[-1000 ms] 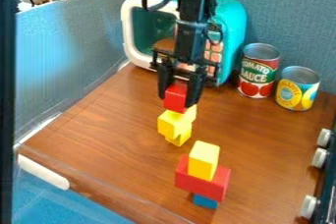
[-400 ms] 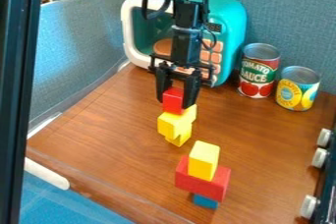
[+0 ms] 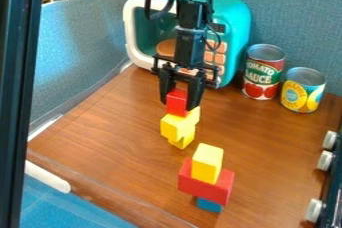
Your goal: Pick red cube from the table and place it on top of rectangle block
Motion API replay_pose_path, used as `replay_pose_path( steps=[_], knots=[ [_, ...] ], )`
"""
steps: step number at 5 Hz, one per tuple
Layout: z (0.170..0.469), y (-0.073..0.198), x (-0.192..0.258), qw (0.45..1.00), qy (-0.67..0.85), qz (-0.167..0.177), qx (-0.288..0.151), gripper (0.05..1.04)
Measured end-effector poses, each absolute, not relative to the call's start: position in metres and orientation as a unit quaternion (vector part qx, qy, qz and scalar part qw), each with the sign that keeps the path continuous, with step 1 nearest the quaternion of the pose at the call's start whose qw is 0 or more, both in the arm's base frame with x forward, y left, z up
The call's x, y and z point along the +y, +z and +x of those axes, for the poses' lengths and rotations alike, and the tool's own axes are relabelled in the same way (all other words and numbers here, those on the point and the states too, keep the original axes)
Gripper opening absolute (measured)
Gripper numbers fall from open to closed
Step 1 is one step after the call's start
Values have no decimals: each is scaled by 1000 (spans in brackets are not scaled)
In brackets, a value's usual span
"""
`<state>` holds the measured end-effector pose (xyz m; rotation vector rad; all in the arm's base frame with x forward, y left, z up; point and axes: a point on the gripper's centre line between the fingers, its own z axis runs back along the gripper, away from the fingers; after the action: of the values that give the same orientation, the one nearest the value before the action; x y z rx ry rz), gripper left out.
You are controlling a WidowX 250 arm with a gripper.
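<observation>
The gripper [image 3: 179, 104] hangs above the upper middle of the table, pointing down, with its fingers on either side of the red cube [image 3: 177, 103] and closed on it. The cube's lower end meets the top of the yellow rectangular block [image 3: 179, 126], and its upper part is partly covered by the fingers. Beneath that block is another yellow piece [image 3: 184, 141], mostly hidden by it.
Nearer the camera, a yellow block [image 3: 207, 163] stands on a red block [image 3: 206, 184] over a blue one [image 3: 208, 205]. A toy microwave [image 3: 234, 27] and two cans [image 3: 264, 72] [image 3: 303, 90] stand behind. Knobs [image 3: 325, 160] line the right edge.
Since the earliest frame, the gripper and red cube have shifted slightly left, and the cube sits a touch lower against the yellow block. Between the last two frames they look still.
</observation>
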<state>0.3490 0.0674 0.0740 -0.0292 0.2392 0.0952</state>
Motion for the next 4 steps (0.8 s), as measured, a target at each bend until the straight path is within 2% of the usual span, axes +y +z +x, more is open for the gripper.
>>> replay_pose_path(
  steps=[1,2,3,4],
  knots=[
    [350,74,66,991,54,-20,118,955],
    [351,74,64,991,60,-25,114,1004],
    [353,79,62,992,63,-24,103,1000],
    [355,119,43,998,42,17,53,1000]
  ],
)
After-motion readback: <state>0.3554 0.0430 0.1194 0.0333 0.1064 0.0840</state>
